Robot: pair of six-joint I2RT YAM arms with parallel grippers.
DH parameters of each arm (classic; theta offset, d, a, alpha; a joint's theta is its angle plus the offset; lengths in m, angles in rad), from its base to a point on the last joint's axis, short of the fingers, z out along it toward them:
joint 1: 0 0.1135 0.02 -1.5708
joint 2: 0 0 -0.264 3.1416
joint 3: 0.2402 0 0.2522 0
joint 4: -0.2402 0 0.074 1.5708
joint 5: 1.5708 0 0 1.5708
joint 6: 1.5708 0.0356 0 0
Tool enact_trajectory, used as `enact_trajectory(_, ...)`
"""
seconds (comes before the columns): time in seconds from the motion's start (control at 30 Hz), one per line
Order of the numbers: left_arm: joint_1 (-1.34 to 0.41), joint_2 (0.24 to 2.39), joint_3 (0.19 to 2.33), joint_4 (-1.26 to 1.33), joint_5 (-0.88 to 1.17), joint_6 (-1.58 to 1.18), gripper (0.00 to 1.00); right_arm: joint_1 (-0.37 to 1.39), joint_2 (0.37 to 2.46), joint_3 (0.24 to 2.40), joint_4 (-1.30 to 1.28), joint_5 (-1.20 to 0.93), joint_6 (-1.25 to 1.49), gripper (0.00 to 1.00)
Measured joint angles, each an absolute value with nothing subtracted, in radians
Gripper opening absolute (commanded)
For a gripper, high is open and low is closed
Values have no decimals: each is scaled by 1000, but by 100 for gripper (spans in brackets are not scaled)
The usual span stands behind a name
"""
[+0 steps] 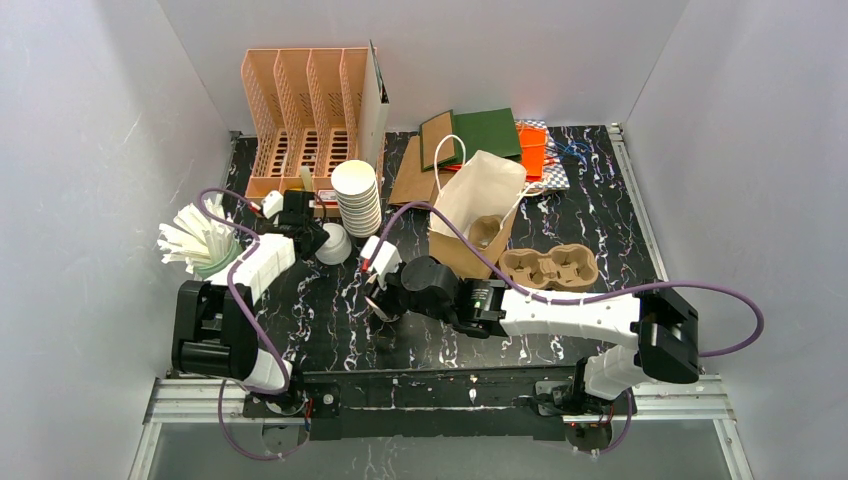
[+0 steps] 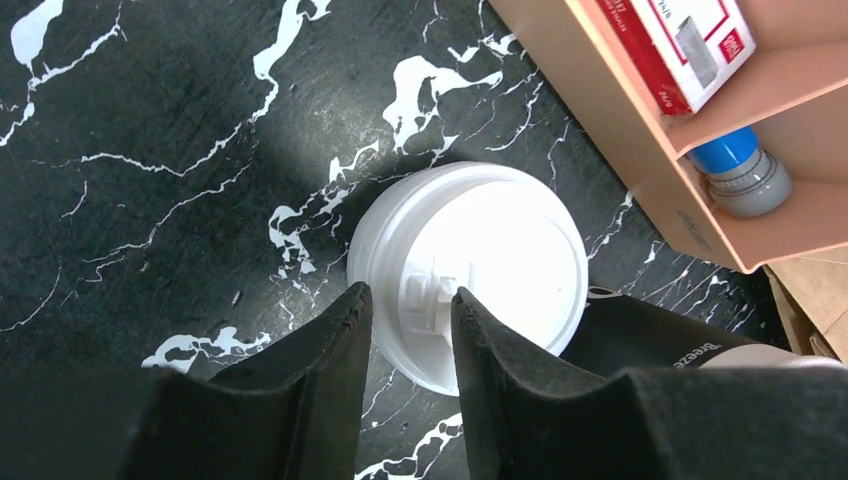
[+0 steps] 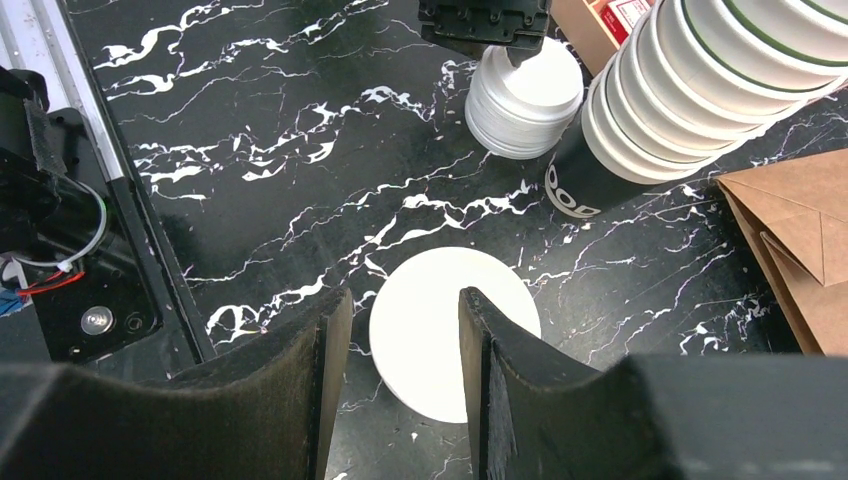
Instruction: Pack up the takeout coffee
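Right, the right gripper first: jaws parted, nothing pinched, hanging over a plain white disc. That disc lies on the surface left of centre, toward the near edge. It shows in the gap and spreads past the right fingertip. Its walls are hidden, so I cannot tell whether this is a capped coffee or a loose lid.

Now the left gripper: jaws parted too, nothing between them, with the tips over the near rim of the lid stack. The sip tab of the top lid shows right in the gap. Whether the tips touch it, I cannot tell. The stack stands toward the back-left corner, just in front of the organizer.

Writing next. Beside the lids a black cup reads "Breeze", and it carries the leaning cup stack. The print on the red-and-white box in the organizer is too small to read.
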State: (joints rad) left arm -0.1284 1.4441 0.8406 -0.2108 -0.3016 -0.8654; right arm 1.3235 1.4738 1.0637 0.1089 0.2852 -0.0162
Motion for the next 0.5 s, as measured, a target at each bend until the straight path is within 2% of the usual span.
enact_trajectory(0.17, -128, 1449, 854, -219, -319, -879, 24, 1324, 1463, 1058, 109, 286, -23, 52)
enact_trajectory(0.33, -128, 1435, 854, -243, -341, -884, 9, 1324, 1461, 1049, 107, 286, -27, 52)
enact_trajectory(0.5, -128, 1414, 854, -254, -356, -886, 9, 1324, 1461, 1049, 107, 286, -27, 52)
